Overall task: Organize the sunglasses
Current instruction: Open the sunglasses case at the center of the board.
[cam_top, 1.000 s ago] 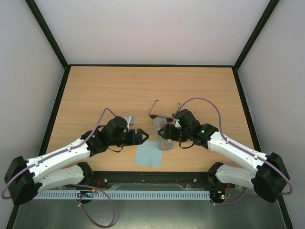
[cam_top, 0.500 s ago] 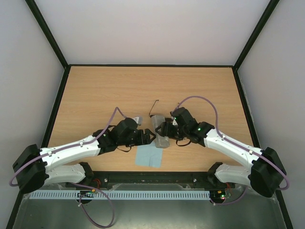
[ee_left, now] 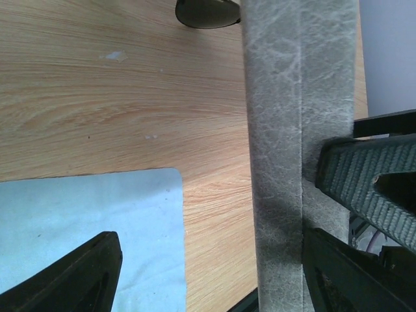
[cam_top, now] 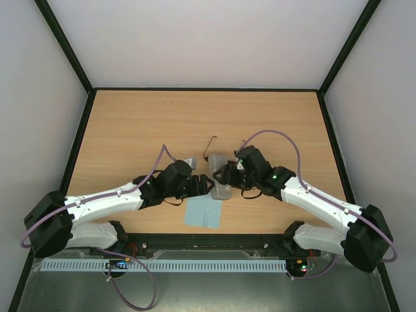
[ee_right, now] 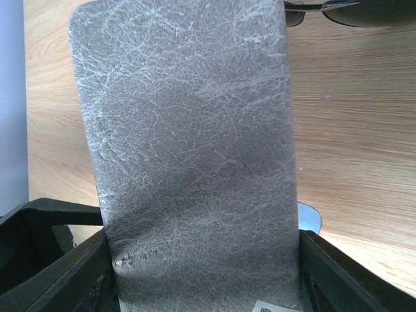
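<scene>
The sunglasses [cam_top: 208, 148] lie just above the upper end of the grey case [cam_top: 222, 192] at centre frame, nearer the right jaws grasping that case; left jaws gape

The dark wire-framed sunglasses [ee_left: 205, 12] are lying on the bench [ee_left: 117, 110] just beyond the grey case's [ee_left: 299, 97] far end, one temple arm sticking out.
</scene>
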